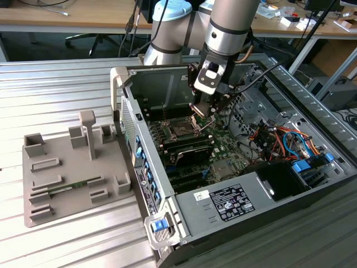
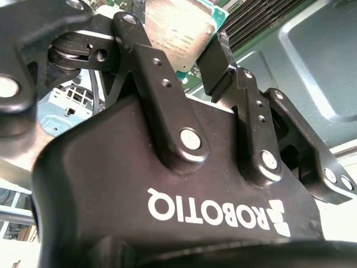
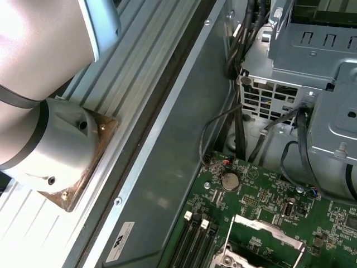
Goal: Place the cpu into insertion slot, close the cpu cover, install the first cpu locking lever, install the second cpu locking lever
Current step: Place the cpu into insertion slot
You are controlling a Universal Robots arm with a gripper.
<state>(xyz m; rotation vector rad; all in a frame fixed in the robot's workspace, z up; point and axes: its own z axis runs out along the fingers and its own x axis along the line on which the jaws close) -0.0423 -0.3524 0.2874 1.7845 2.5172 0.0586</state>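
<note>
In the exterior view my gripper hangs inside the open computer case, just above and to the exterior view's right of the insertion slot, a black square socket with a silver rim on the green board. The second wrist view shows my gripper shut on the cpu, a flat silver chip pinched by its edges between the two black fingers. The chip is held tilted, clear of the socket. In the first wrist view the cpu cover, a silver frame, lies at the socket's edge; I cannot tell whether it is raised.
The case walls ring the board. Black memory slots lie beside the socket. A drive cage and loose cables crowd the exterior view's right. A grey fixture tray sits on the ribbed metal table at the left.
</note>
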